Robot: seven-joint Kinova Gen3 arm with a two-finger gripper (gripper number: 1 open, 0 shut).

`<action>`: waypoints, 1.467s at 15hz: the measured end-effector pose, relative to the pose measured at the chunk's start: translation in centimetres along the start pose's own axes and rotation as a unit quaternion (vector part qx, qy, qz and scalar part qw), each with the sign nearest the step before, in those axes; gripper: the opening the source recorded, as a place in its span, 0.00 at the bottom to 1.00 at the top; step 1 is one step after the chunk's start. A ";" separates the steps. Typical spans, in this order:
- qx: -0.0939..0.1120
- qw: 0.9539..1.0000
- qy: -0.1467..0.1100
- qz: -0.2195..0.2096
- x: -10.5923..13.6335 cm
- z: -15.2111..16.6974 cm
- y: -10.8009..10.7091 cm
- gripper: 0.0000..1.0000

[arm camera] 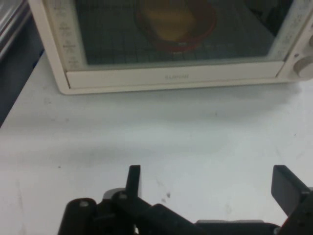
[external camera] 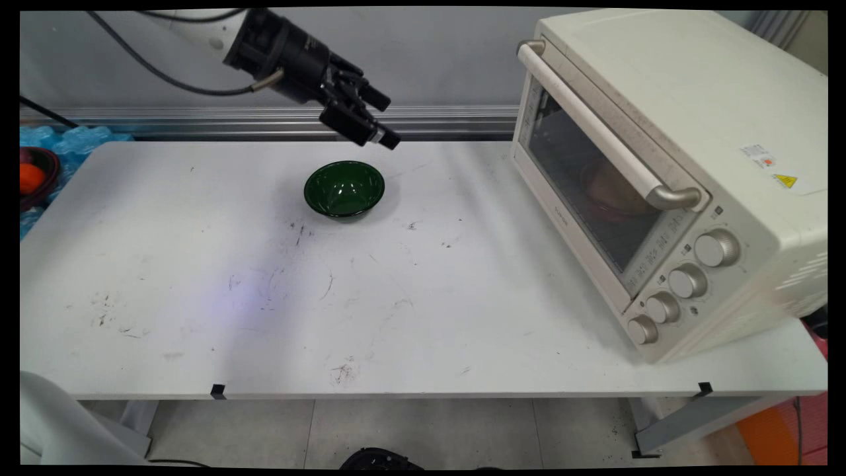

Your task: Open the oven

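Black gripper [external camera: 382,119] hangs empty above the table [external camera: 198,317], its 2 fingers spread wide, just over the green bowl [external camera: 344,189]. It's aimed at the cream toaster oven [external camera: 667,165] on the right, door closed with a red dish [arm camera: 177,22] inside.

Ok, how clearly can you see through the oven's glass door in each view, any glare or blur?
Main view: the oven door glass is dim and hazy, with only a faint reddish dish behind it. Hand view: soft and out of focus, yet the red dish with something yellow shows more plainly.
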 end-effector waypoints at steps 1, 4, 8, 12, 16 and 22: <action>0.002 1.000 -0.001 -0.004 0.9 0.0 0.3 1.00; 0.007 1.000 -0.002 -0.009 3.9 0.4 0.8 1.00; 0.013 1.000 -0.007 -0.001 7.8 2.0 1.1 1.00; 0.019 1.000 -0.009 0.004 11.1 3.9 1.3 1.00; 0.025 1.000 -0.010 0.008 14.6 6.5 1.6 1.00; 0.034 0.999 -0.017 0.010 19.4 10.7 2.7 1.00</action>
